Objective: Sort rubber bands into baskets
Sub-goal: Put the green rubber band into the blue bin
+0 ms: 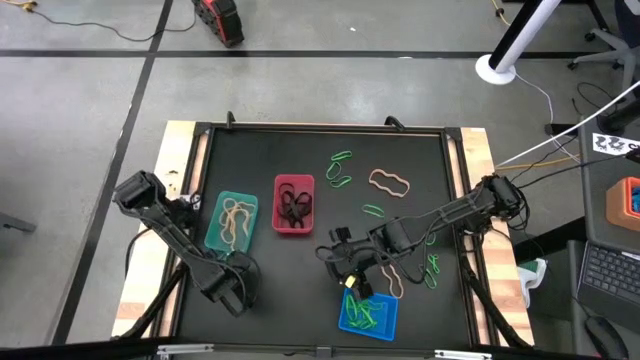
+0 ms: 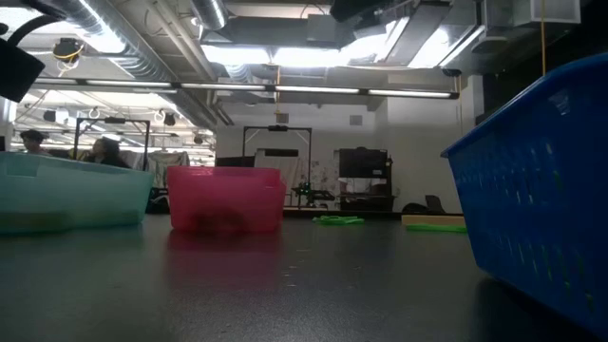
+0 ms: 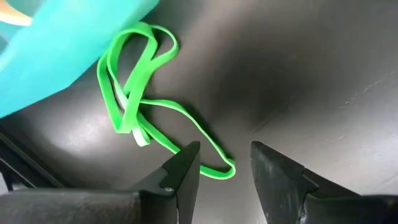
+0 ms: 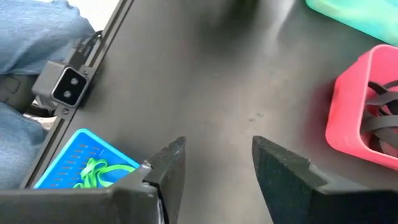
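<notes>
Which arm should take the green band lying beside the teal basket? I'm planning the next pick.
Left. Its open gripper is right at that green band by the teal basket. The right gripper is empty beside the blue basket.

We log this as an indoor robotics lab or workshop hall. The low view shows an open ceiling with bare ducts (image 2: 166,43) and strip lights (image 2: 313,55), metal frames (image 2: 275,152) and dark equipment racks (image 2: 361,176) far behind the table, and people (image 2: 100,150) seated at the far left. From above we see a grey concrete floor (image 1: 330,90) with dark tape lines, loose cables, a white stand base (image 1: 497,68), a keyboard (image 1: 610,275) and an office chair (image 1: 615,40) beside the black work table (image 1: 320,165).
</notes>
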You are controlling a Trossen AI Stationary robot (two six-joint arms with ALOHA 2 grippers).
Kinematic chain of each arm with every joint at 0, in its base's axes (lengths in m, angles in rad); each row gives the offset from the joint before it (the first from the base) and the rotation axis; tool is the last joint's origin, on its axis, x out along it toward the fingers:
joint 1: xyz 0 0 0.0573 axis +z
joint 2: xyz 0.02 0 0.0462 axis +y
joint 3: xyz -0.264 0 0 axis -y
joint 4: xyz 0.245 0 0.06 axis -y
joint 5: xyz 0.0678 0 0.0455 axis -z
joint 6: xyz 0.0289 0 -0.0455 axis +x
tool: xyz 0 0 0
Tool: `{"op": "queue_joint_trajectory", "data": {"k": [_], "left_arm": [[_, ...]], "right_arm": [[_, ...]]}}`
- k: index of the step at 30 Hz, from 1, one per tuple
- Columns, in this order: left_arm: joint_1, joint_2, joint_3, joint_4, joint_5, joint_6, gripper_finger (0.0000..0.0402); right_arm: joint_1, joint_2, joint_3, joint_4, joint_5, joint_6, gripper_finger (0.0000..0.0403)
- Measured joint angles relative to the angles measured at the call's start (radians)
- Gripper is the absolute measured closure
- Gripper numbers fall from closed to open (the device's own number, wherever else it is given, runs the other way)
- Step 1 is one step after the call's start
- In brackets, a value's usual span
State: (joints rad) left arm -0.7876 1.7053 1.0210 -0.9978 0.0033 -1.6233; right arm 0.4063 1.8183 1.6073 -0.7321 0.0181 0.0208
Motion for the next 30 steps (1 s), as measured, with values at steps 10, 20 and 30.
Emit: {"op": "queue_joint_trajectory", "data": {"k": [10,20,30], "left_arm": [[-0.024,0.023,0.000,0.008,-0.002,-0.002,0.0263],[-0.060,0.023,0.000,0.025,-0.010,0.004,0.0263],[-0.096,0.023,0.000,0.053,-0.051,0.001,0.0263]], "right_arm": [[0.057,0.000,0.000,0.001,0.026,0.000,0.0221],[0.096,0.000,0.000,0.003,0.027,0.000,0.0221],[0.098,0.000,0.000,0.004,0.027,0.000,0.0221]]}}
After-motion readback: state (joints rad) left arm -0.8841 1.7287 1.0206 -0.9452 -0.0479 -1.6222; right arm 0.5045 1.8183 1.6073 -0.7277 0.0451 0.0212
